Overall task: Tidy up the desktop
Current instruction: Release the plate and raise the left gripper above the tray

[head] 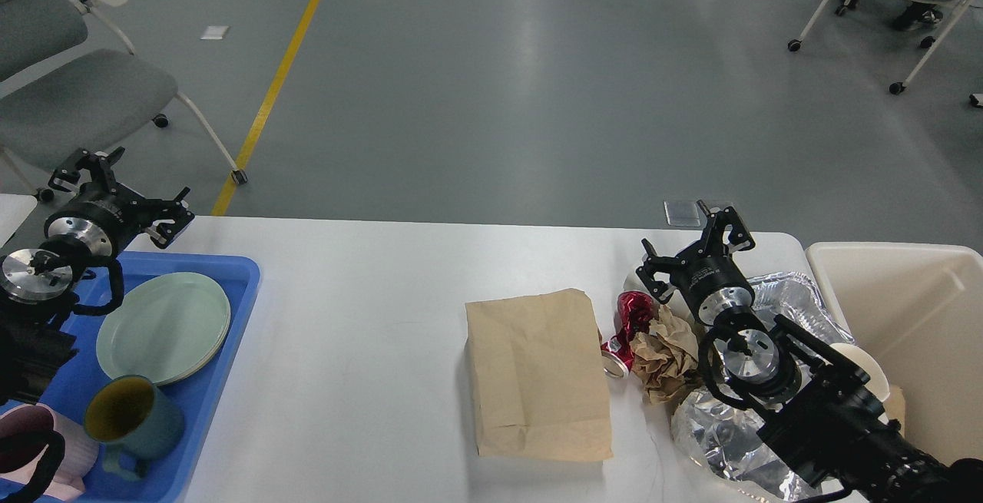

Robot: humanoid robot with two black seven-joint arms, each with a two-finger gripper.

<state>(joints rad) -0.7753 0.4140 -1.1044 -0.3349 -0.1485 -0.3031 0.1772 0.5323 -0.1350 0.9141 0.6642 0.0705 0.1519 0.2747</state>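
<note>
The white desktop [361, 319] holds a flat brown paper bag [537, 376], a crushed red can [626, 322], a crumpled brown paper ball [664, 349] and crumpled foil [722, 434] at the right. My right gripper [693, 242] is open and empty, above the far right of the desktop just behind the can. My left gripper [119, 192] is open and empty, above the desktop's far left corner behind the blue tray [230, 311].
The blue tray holds stacked pale green plates [163, 326], a teal mug [134, 415] and a pink mug [31, 441]. A cream bin [914, 334] stands at the right edge, with a white cup [864, 368] by its rim. Chairs stand on the floor beyond.
</note>
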